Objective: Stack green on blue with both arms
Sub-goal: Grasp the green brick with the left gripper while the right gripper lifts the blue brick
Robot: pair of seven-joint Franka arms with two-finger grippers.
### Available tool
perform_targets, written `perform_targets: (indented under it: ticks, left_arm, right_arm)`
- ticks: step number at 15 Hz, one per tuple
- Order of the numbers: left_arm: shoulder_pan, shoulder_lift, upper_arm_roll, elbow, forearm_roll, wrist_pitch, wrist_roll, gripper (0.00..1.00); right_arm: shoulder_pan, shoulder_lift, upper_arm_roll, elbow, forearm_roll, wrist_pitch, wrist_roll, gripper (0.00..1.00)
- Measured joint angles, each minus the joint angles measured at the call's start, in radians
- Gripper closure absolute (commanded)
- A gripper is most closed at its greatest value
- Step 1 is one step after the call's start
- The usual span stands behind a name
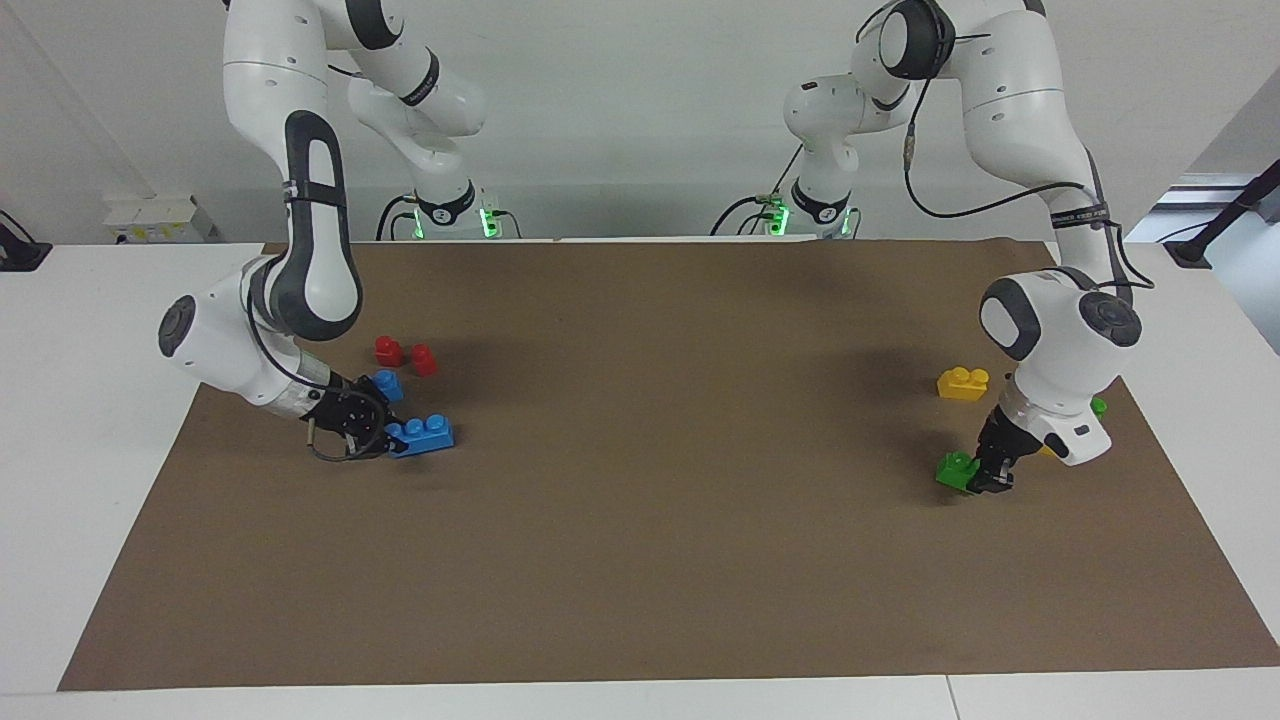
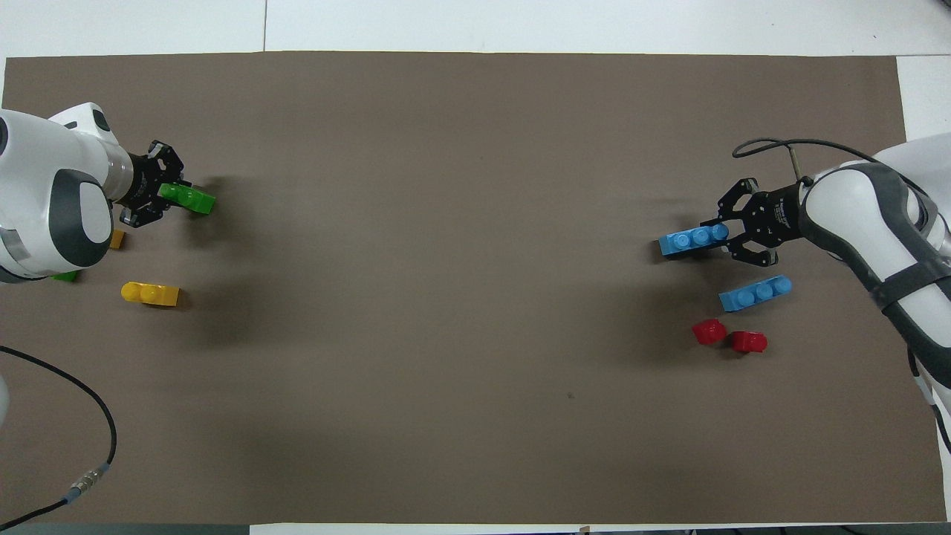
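Note:
My left gripper (image 1: 985,480) (image 2: 165,192) is shut on one end of a green two-stud brick (image 1: 953,470) (image 2: 191,198), low over the brown mat at the left arm's end of the table. At the right arm's end, my right gripper (image 1: 388,438) (image 2: 719,236) is shut on the end of a blue three-stud brick (image 1: 427,432) (image 2: 687,241), which sits slightly askew at mat level. Whether either brick is off the mat I cannot tell.
A second blue brick (image 1: 388,383) (image 2: 755,293) and two red bricks (image 1: 388,350) (image 2: 709,331) lie nearer the robots than the held blue. A yellow brick (image 1: 962,383) (image 2: 149,293), another yellow (image 2: 116,238) and another green (image 2: 65,276) lie by the left arm.

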Motion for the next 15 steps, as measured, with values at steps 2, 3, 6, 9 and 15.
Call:
perform_targets:
  ticks: [2, 3, 6, 9, 15]
  left_arm:
    - [-0.001, -0.011, -0.001, 0.041, 0.0, -0.082, 0.0, 1.0]
    - [-0.003, -0.022, -0.002, 0.065, 0.0, -0.133, 0.0, 1.0]
    - [-0.022, -0.093, -0.003, 0.097, 0.0, -0.268, -0.018, 1.0]
    - [-0.055, -0.168, -0.005, 0.098, 0.0, -0.375, -0.098, 1.0]
    - [-0.151, -0.269, -0.013, 0.098, 0.0, -0.504, -0.359, 1.0]
  right_arm:
    - [0.032, -0.005, 0.004, 0.064, 0.002, -0.035, 0.06, 1.0]
    - [0.06, -0.008, 0.006, 0.093, 0.002, -0.04, 0.101, 1.0]
    - [0.181, -0.019, 0.013, 0.15, 0.002, -0.041, 0.25, 1.0]
    - [0.322, -0.025, 0.016, 0.165, 0.005, 0.011, 0.421, 1.0]
    - [0.535, -0.021, 0.015, 0.119, 0.009, 0.201, 0.71, 1.0]
